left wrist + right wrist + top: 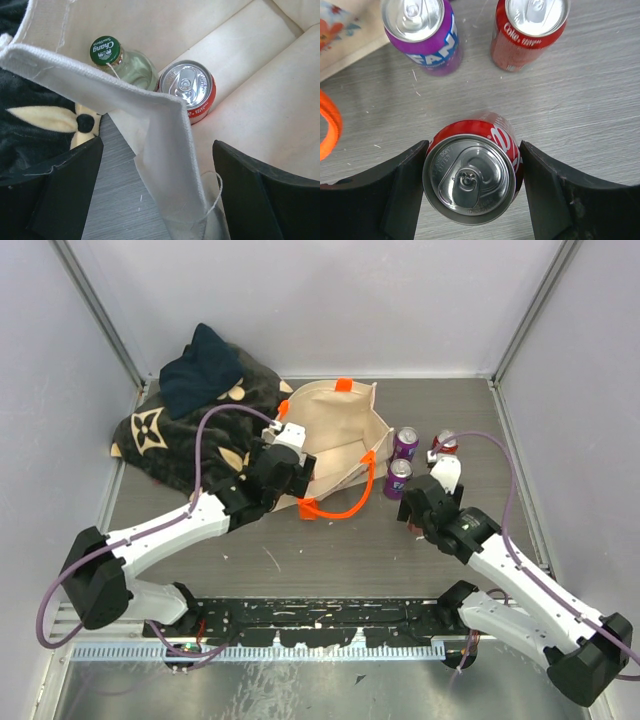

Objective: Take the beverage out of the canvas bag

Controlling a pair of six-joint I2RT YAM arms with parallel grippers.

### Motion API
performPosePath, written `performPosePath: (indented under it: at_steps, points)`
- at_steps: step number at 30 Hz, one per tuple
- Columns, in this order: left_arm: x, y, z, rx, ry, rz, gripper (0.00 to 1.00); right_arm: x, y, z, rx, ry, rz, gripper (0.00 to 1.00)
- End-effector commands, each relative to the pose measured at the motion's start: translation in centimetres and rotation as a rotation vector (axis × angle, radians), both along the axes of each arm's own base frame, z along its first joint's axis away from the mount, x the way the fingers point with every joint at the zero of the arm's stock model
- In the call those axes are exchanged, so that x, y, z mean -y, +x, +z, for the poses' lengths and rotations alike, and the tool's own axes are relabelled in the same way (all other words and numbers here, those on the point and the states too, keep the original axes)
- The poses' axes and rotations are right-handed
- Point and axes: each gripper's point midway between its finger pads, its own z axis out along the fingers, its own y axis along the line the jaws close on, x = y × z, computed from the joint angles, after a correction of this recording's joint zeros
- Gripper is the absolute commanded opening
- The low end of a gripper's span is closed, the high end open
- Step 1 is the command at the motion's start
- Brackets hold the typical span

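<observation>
**Bag wall between spread fingers, one red can clamped outside**

Grey table fills the top view, fenced by pale walls along the upper, left and right edges. Its widest bare stretch lies at lower centre, between the two arms. A dark patterned blanket is heaped at upper left, its edge touching the canvas bag. The bag sits open-mouthed at upper centre, one orange handle lying on the tabletop below it.

The left gripper sits at the bag's left rim, spread wide. In the left wrist view one finger hangs outside over table and blanket, and the other is inside the bag. The folded corner of the cream wall stands between them, unpinched.

Inside the bag, in the upper part of that view, a green-capped bottle and a bagged red can stand just beside each other near the rim-side wall. Bare canvas lies open to their right.

Right of the bag, a rear purple can, a front purple can and a Coke can cluster closely.

The right gripper pinches a held red can, fingers pressed to both its flanks. Bare table separates it from the cans above it in the right wrist view.
</observation>
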Motion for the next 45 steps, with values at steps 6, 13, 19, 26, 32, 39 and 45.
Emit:
performPosePath:
  at_steps: [6,13,19,26,32,39,45]
  points:
    - [-0.9,-0.9,0.2,0.01,-0.08,0.016,0.98,-3.2,3.9,-2.1,0.107,0.157,-0.028,0.01]
    - [-1.1,-1.3,-0.8,-0.011,-0.078,0.013,0.98,-2.0,4.5,-4.2,0.089,0.133,-0.098,0.01]
    - [-1.0,-1.4,-1.3,-0.023,-0.06,0.005,0.98,-1.1,3.9,-5.6,0.058,0.097,-0.121,0.25]
    - [-0.9,-1.3,-1.5,-0.022,-0.054,0.003,0.98,-0.5,3.7,-3.1,0.073,0.075,-0.124,0.91]
    - [-1.0,-1.5,-1.2,-0.017,-0.067,-0.002,0.98,-0.3,4.9,3.4,0.154,0.049,-0.11,1.0]
    - [-1.5,-1.6,0.1,0.018,-0.098,0.011,0.98,-4.6,8.1,17.3,0.351,0.137,0.11,1.0]
    - [-1.9,-1.5,0.3,0.02,-0.09,0.034,0.98,-12.9,11.7,21.5,0.337,0.248,0.417,0.93]
